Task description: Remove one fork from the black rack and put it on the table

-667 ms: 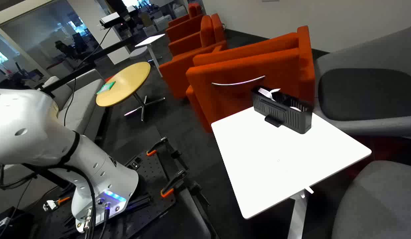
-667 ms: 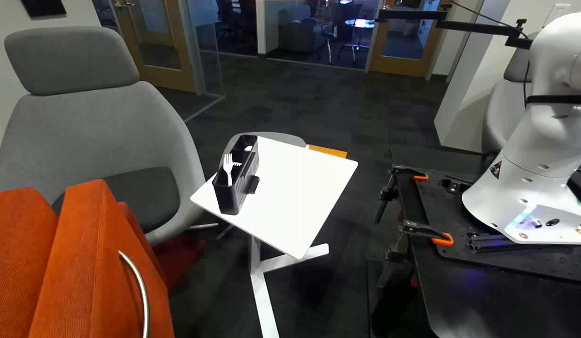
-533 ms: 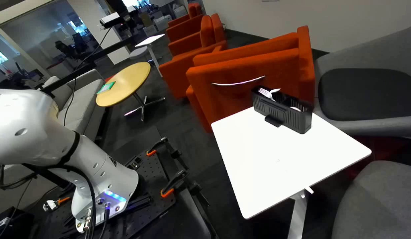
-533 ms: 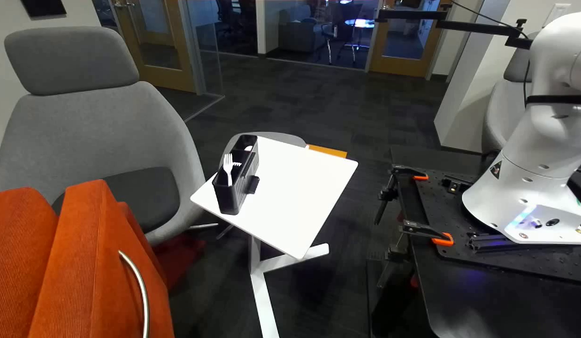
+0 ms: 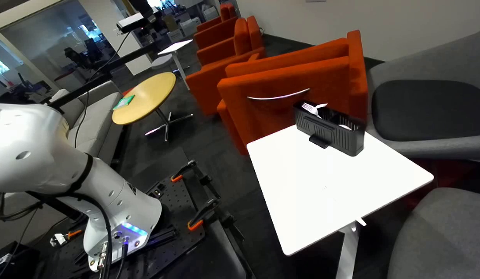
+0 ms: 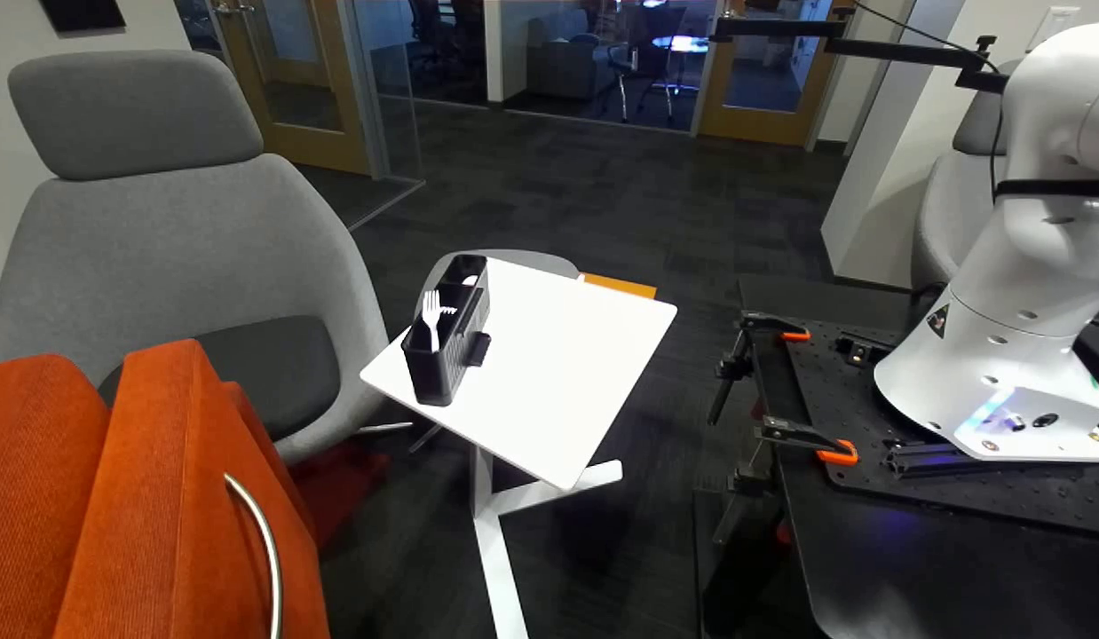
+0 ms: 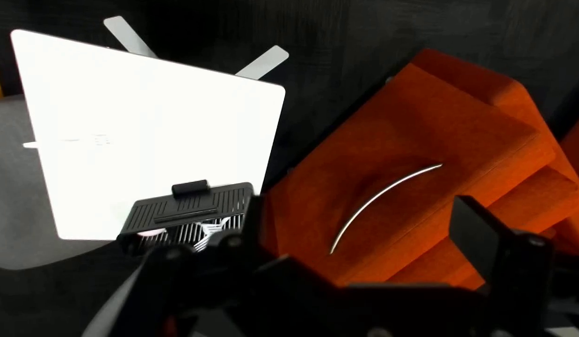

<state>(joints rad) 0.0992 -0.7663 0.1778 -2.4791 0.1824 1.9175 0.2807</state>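
White tabletop (image 7: 154, 121) spans the left of the wrist view, with the black rack (image 7: 191, 206) standing on it near the lower edge. Inside, left to right, sit a pale utensil (image 7: 151, 232) of a kind that cannot be told, then the fork (image 6: 432, 318), which in an exterior view rises tines up, its long axis tilted, at one end of the rack. Next comes the claw (image 7: 357, 210), its fingers (image 7: 476, 234) well apart with nothing held; through the gap and beyond it at right shows an orange armchair (image 7: 387, 154). The coming move turns on a sideways offset: the fork lies left of that gap, just past the finger nearer the rack, while the rack's long axis runs nearly along the line on which the fingers part. The lone arm (image 6: 1002, 346), nearer for want of another, would likely have to shift over and descend before gripping; removal appears not to have begun. By count: one arm, one claw, one tabletop, one rack, one fork in plain sight, a second set of tines (image 6: 448, 311) beside it that is probably another fork, and one unidentified pale utensil.
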